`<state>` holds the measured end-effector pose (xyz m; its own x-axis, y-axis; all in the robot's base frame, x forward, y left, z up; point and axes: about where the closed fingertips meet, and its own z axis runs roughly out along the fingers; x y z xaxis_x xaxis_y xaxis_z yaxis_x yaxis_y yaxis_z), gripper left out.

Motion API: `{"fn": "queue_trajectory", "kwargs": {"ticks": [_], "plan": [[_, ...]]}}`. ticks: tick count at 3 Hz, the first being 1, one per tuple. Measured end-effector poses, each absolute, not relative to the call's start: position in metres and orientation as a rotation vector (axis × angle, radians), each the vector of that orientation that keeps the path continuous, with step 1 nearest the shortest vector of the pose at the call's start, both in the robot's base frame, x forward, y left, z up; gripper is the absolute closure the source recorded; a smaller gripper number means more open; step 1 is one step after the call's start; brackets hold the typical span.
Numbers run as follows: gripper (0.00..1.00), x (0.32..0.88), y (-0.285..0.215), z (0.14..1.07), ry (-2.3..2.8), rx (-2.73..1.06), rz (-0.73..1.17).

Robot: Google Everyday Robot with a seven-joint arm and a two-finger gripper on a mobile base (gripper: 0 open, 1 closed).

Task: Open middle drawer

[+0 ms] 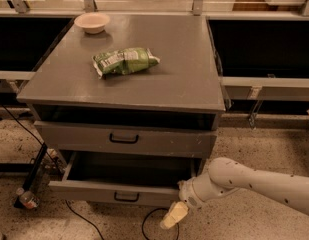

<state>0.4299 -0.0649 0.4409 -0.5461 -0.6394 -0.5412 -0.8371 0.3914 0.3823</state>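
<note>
Nearest, low on the right, the white arm (259, 181) reaches in from the right edge and ends in the gripper (173, 217), a cream-coloured tip that points down and to the left over the speckled floor (109, 221). It hangs just below and beside the right end of the middle drawer's front, and whether it touches that front cannot be told. The gripper is spread open (though it reads as one pale lump), and nothing is seen in its hold. A black cable (146, 225) loops on the floor just left of it. The middle drawer (89, 190) is the lowest one in view. It stands open, drawn well forward of the cabinet, so its deep grey box shows behind the flat front. A small black handle (126, 198) sits at the centre of that front. Above and behind it the upper drawer (174, 143) is shut, with its own black pull at centre, and a dark gap lies between it and the overhanging top. On the grey tabletop (179, 79) a green bag (125, 61) lies flat, left of centre. Farther back, near the far left corner, stands a pale bowl (92, 22), upright and well apart from the bag.
</note>
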Motion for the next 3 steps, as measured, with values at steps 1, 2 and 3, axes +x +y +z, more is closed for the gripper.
{"fn": "queue_trajectory", "kwargs": {"ticks": [1,2,3], "plan": [[0.0,0.411,-0.076,0.44,2.357,-1.299,0.926],[0.0,0.389,-0.094,0.445,2.367,-1.291,0.918],[0.0,0.388,-0.094,0.445,2.367,-1.297,0.922]]}}
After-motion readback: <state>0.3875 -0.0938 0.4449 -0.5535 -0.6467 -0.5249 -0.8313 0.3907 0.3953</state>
